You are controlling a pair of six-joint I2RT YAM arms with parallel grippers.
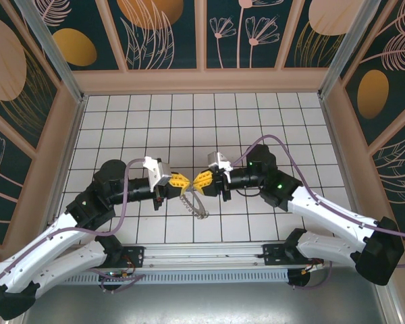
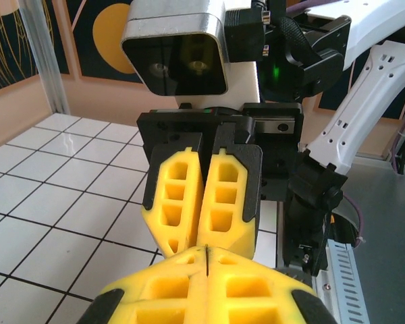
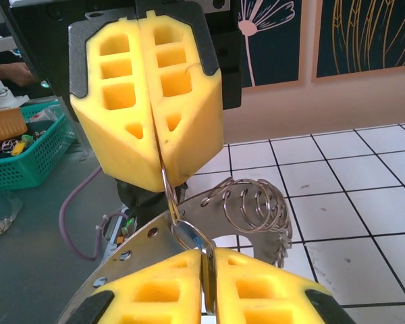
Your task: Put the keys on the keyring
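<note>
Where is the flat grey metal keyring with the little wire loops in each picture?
Top external: the flat grey metal keyring sits just under where the yellow left hand and right hand meet, mid-picture.
Right wrist: lower middle, one wire loop pinched by the left hand above it.
Left wrist: look low in the middle, where the left hand faces the right hand.
Shared landmark: the spot where both hands meet tip to tip.

light: bright, even | shadows: soft | focus: near foreground soft
</note>
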